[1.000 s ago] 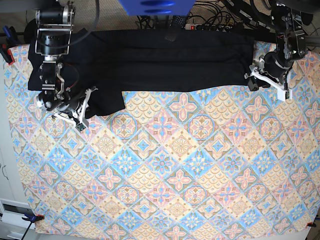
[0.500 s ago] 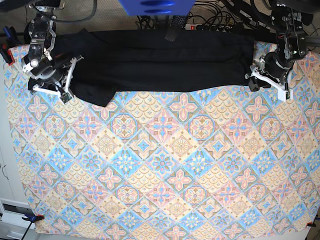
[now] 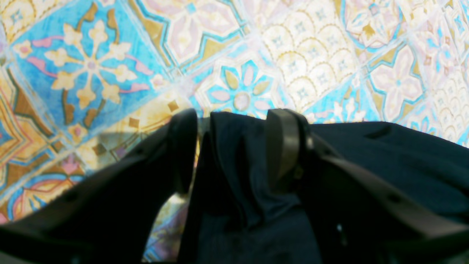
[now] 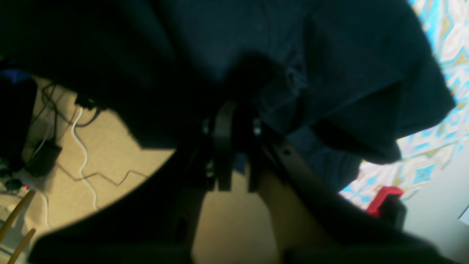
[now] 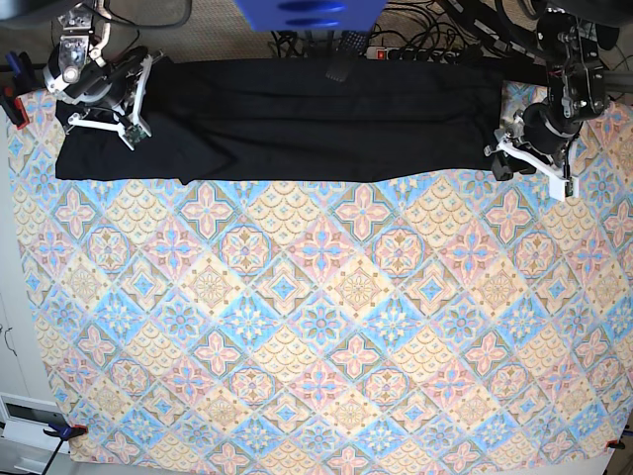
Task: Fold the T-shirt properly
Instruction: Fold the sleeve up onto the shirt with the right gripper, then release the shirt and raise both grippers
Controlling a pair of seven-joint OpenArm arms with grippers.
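The black T-shirt [image 5: 316, 119] lies as a long band along the table's far edge. In the base view my right gripper [image 5: 124, 129] sits at the band's left end. The right wrist view shows this gripper [image 4: 238, 117] shut on a pinch of the T-shirt [image 4: 256, 36], which drapes around the fingers. My left gripper [image 5: 532, 168] rests at the band's right end. In the left wrist view it [image 3: 232, 121] stands part open, with a fold of the T-shirt [image 3: 366, 165] lying between the fingers [image 3: 282, 146].
A patterned tablecloth [image 5: 316, 327] covers the table. Red clamps [image 5: 12, 104] [image 4: 384, 200] grip its left edge. Cables and a power strip [image 5: 425, 49] lie on the floor beyond the far edge, and a blue object [image 5: 307, 12] hangs at the top centre.
My right gripper has carried the shirt's hanging left flap up toward the far left corner, leaving the near edge straight. The left arm has stayed where it was.
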